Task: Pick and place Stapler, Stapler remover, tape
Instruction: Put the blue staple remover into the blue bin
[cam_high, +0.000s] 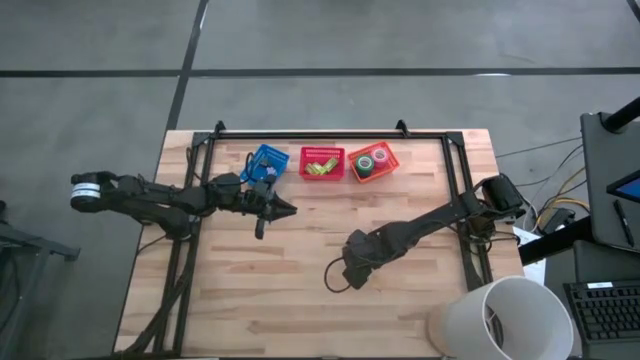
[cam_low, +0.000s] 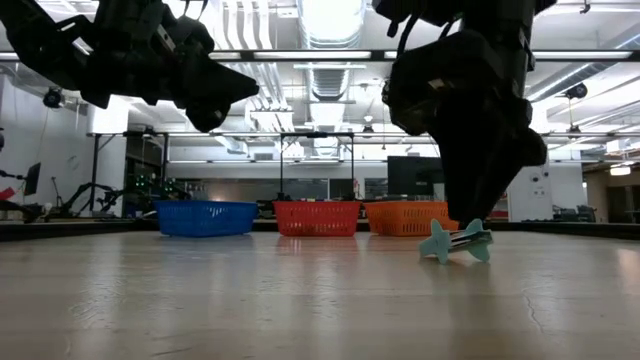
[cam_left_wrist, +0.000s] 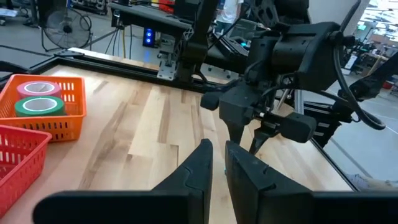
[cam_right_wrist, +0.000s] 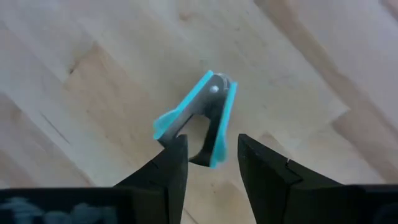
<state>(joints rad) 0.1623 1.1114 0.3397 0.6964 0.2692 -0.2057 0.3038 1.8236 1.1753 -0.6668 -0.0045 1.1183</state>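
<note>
A teal stapler remover (cam_right_wrist: 198, 111) lies on the wood (cam_low: 455, 243), toward the table's right middle. My right gripper (cam_right_wrist: 211, 146) points down over it, open, with one finger on each side of the remover's jaw end. My left gripper (cam_high: 288, 209) hovers level just in front of the blue basket (cam_high: 266, 163). Its fingers (cam_left_wrist: 202, 163) are open by a narrow gap with nothing between them. Pink and green tape rolls (cam_left_wrist: 38, 96) lie in the orange basket (cam_high: 373, 162). I cannot make out the stapler. My right gripper comes from above with its fingers (cam_right_wrist: 174, 155) on either side of the remover's jaw end (cam_right_wrist: 214, 152). I cannot tell whether they touch it. The remover lies flat on the table.
The red basket (cam_high: 322, 162), holding yellow-green items, stands between the blue and orange ones along the far edge. A black frame rail (cam_high: 320, 135) runs round the table. A white cylinder (cam_high: 505, 315) stands at the near right corner. Bare wood lies near and left.
</note>
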